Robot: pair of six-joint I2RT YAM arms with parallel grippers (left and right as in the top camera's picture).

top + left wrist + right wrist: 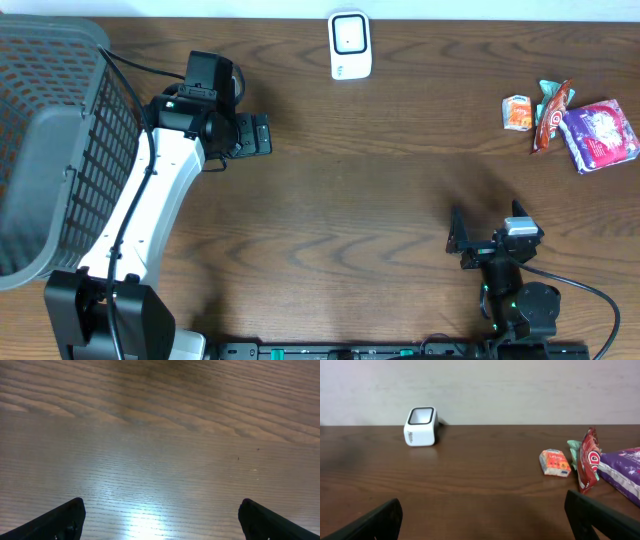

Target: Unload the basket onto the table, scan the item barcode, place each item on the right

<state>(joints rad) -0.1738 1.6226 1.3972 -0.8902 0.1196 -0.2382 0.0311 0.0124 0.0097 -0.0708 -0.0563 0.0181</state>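
Status of both arms: we find neither one holding anything. The left gripper (262, 133) has its jaws spread wide with nothing between them, and it hangs over bare wood of the table (380, 200); its wrist view shows only wood grain and a bright reflection between the two dark fingertips. Behind this gripper, past its arm, stands a grey mesh basket (60, 150). The white barcode scanner (350, 45) sits well apart from the left gripper, beyond its fingertips and toward the far edge of the table. The right gripper (458, 240) is likewise wide open and empty, close to the near edge of the table and pointing toward the far edge. From this gripper we see the scanner far ahead and to the left, with its dark-framed window on its upper face. The items lie ahead and to the right, out of its reach: a small orange packet (518, 112) nearest the middle, then a teal packet (548, 90), a red packet (552, 115) and, just beside the red one, a purple packet (600, 135).
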